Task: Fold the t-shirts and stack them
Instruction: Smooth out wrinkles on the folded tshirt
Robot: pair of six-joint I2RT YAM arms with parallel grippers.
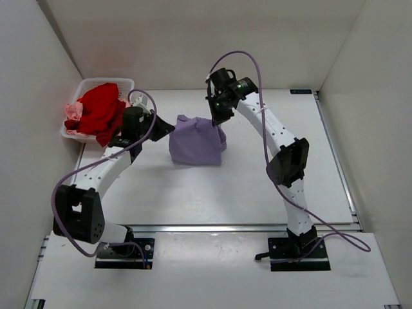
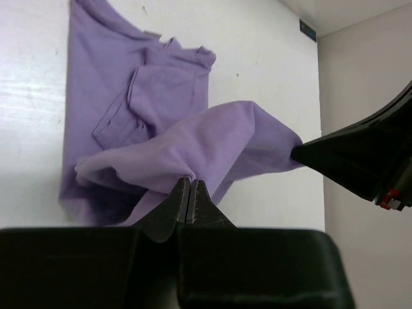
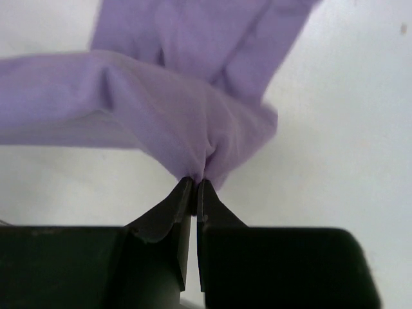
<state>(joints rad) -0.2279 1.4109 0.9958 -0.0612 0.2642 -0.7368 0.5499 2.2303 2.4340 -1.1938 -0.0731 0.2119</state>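
Bright, even light is flooding the scene.
Faint shadows are falling on the table; the lavender t-shirt is showing blurred in the right wrist view.

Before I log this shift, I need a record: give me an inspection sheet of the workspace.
Surface: white table, a few small specks.
Job's things: lavender t-shirt mid-table, one edge lifted; red t-shirt and pink t-shirt in the white basket.
Clutter: nothing seen.
Grippers: left gripper and right gripper each shut on the lavender t-shirt.
Cables: purple cables loop along both arms.
Surroundings: white walls on three sides.
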